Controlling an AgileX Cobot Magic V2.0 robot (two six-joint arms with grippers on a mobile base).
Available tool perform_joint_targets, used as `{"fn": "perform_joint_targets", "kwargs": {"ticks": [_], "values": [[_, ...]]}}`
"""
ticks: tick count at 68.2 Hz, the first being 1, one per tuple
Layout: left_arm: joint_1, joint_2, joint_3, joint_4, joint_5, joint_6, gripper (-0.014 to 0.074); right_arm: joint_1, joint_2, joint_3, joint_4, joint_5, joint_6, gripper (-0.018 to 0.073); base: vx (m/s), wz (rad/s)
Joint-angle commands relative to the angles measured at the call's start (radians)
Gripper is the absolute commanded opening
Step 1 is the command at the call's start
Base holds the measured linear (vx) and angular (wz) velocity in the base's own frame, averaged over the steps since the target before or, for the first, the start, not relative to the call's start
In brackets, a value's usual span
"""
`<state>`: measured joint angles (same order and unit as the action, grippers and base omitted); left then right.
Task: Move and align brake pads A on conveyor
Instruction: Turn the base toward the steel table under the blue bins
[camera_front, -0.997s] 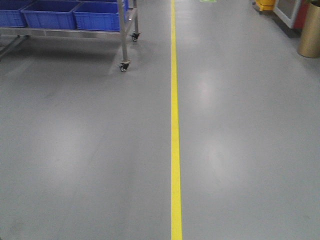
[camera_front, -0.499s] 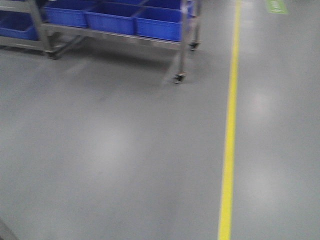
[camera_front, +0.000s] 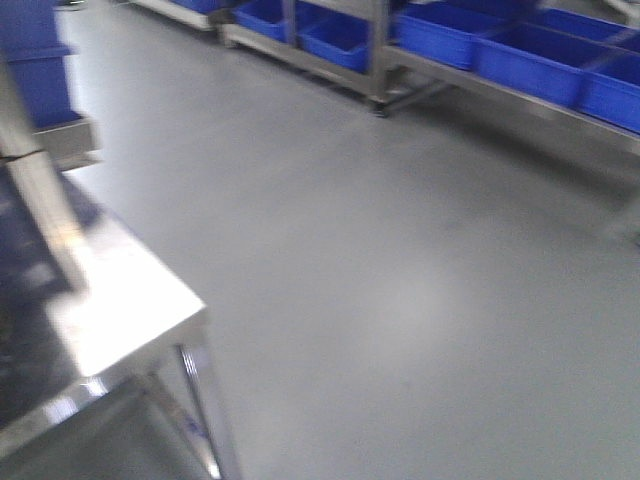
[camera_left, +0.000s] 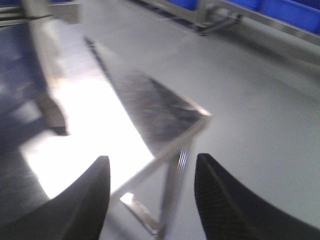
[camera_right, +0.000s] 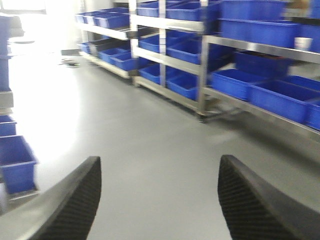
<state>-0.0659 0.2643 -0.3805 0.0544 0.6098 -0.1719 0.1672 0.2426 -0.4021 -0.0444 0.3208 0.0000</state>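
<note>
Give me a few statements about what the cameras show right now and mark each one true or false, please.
1. The left hand is open and empty. True.
2. Blue bins sit on metal shelves. True.
3. The right hand grips one of the bins. False: it is open and holds nothing.
4. The floor is red tile. False: it is plain grey.
5. A shiny steel table shows at the front view's lower left. True.

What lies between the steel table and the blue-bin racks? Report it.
Only bare grey floor between steel table and blue-bin racks, in the front-facing view.
</note>
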Motion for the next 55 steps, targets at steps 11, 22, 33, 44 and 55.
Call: {"fn": "perform_joint_targets", "kwargs": {"ticks": [11, 22, 33, 44, 55], "values": [[-0.002, 0.007, -0.026, -0.005, -0.067, 0.000, 0.0377, -0.005, 0.014, -0.024, -0.005, -0.076, 0.000, 0.0484, 0.25, 0.99], [-0.002, 0.007, -0.026, -0.005, -0.067, 0.000, 0.0377, -0.005, 0.014, -0.024, -0.005, -0.076, 0.000, 0.0484, 0.23, 0.89], [-0.002, 0.007, -0.026, -0.005, -0.067, 0.000, 0.0377, -0.005, 0.014, -0.024, -0.005, -0.076, 0.000, 0.0484, 0.21, 0.80], [-0.002, 0.007, -0.026, -0.005, -0.067, 0.000, 0.0377, -0.005, 0.014, -0.024, -0.005, -0.076, 0.000, 0.0484, 0.18, 0.71], [-0.002, 0.007, -0.026, -0.005, -0.067, 0.000, 0.0377, -0.005, 0.014, -0.024, -0.005, -0.076, 0.000, 0.0484, 0.16, 0.64]]}}
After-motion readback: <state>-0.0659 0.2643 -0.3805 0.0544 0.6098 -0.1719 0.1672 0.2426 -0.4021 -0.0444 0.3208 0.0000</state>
